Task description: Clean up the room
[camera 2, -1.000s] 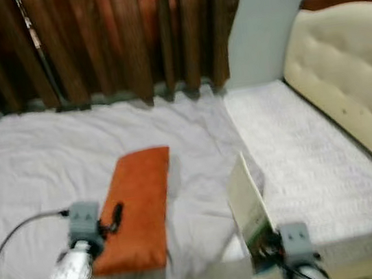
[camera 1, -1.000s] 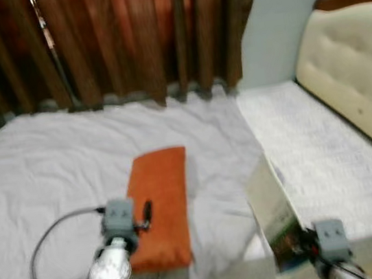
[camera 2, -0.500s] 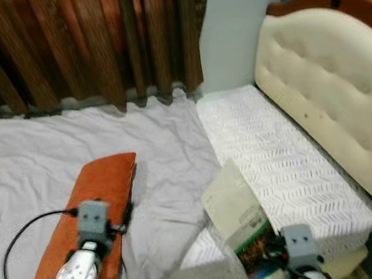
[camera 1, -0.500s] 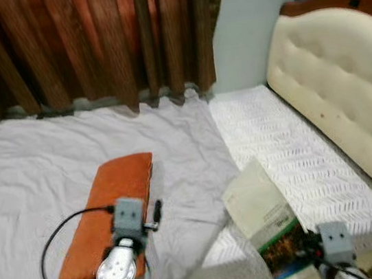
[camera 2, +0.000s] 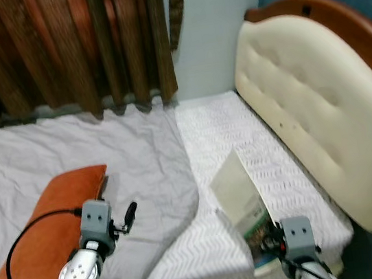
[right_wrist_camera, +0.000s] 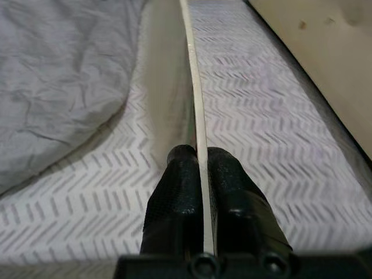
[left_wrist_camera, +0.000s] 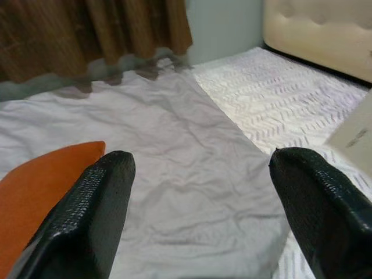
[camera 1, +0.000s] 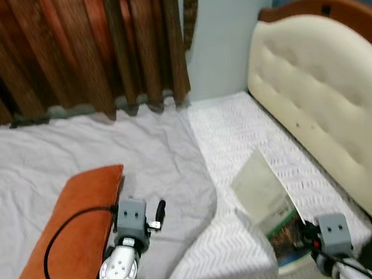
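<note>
Low at about 5 o'clock in the head views, the right end effector [right_wrist_camera: 200, 168] pinches a thin pale paperback book with a green picture cover [camera 1: 269, 200], its two black fingers [right_wrist_camera: 174, 180] pressed against either face of it. The book stands tilted on edge over the white herringbone-patterned mattress [camera 1: 240, 132], near the cream tufted headboard with a brown wooden rim [camera 1: 325, 92] at 3 o'clock. At 7 o'clock the left end effector [left_wrist_camera: 197, 192] hangs with its fingers spread wide and nothing between them, over the wrinkled grey bedsheet [camera 1: 103, 144]. A flat orange rectangular cushion [camera 1: 61, 240] lies on that sheet at 8 o'clock, just beside the left arm, with a black cable [camera 1: 56, 248] looping across it. Brown pleated curtains [camera 1: 69, 45] hang at 11 o'clock behind the bed.
</note>
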Robot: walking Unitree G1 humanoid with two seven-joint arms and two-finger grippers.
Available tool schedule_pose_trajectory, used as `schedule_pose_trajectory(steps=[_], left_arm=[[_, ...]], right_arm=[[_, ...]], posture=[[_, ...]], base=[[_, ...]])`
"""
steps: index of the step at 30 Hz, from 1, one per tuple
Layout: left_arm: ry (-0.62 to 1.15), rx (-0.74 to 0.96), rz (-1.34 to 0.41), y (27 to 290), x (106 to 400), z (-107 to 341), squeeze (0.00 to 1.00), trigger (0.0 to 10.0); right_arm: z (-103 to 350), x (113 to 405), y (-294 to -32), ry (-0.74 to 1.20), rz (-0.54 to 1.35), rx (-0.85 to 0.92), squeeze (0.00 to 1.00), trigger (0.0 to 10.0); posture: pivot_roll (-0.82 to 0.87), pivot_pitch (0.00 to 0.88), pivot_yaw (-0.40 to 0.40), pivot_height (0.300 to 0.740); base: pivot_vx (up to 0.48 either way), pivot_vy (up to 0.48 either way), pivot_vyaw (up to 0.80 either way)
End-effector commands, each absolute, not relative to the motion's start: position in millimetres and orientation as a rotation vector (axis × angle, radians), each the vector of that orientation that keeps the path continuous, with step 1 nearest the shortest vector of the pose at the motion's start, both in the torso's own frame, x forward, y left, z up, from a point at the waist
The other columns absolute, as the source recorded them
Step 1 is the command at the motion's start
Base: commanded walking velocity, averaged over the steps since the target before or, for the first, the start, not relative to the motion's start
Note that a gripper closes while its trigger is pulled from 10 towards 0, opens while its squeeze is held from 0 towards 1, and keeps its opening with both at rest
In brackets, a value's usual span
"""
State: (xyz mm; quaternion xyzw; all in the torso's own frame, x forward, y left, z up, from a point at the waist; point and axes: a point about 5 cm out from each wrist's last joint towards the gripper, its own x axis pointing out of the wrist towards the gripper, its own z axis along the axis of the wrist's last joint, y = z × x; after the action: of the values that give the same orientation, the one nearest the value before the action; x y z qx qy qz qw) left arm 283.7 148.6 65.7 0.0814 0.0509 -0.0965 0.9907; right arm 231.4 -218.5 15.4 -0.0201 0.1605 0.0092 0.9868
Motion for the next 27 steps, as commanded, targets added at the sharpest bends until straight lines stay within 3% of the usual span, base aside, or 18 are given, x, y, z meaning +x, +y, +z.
schedule_pose_trajectory(steps=[1,11,13,16,27], left_arm=[[0.102,0.172,-0.158,160,282,66,0.00,10.0],[0.090,0.171,-0.116,166,283,66,0.00,10.0],[0.113,0.239,-0.091,170,284,63,0.00,10.0],[0.095,0.209,-0.096,168,284,65,0.00,10.0],[0.089,0.180,-0.117,166,289,69,0.00,10.0]], right_arm=[[27,242,-212,0.257,0.040,-0.028,0.00,0.0],[26,246,-211,0.262,0.063,-0.035,0.00,0.0],[27,248,-210,0.260,0.072,-0.034,0.00,0.0],[29,252,-207,0.252,0.090,-0.032,0.00,0.0],[27,256,-198,0.257,0.143,-0.021,0.00,0.0]], posture=[[0.04,0.000,-0.066,0.740],[0.05,0.000,-0.072,0.740],[0.05,0.000,-0.073,0.740],[0.05,0.000,-0.074,0.740],[0.05,0.000,-0.075,0.740]], base=[[0.349,-0.326,0.00],[0.351,-0.322,0.00],[0.000,0.000,0.00],[0.000,0.000,0.00],[0.478,0.000,0.00]])
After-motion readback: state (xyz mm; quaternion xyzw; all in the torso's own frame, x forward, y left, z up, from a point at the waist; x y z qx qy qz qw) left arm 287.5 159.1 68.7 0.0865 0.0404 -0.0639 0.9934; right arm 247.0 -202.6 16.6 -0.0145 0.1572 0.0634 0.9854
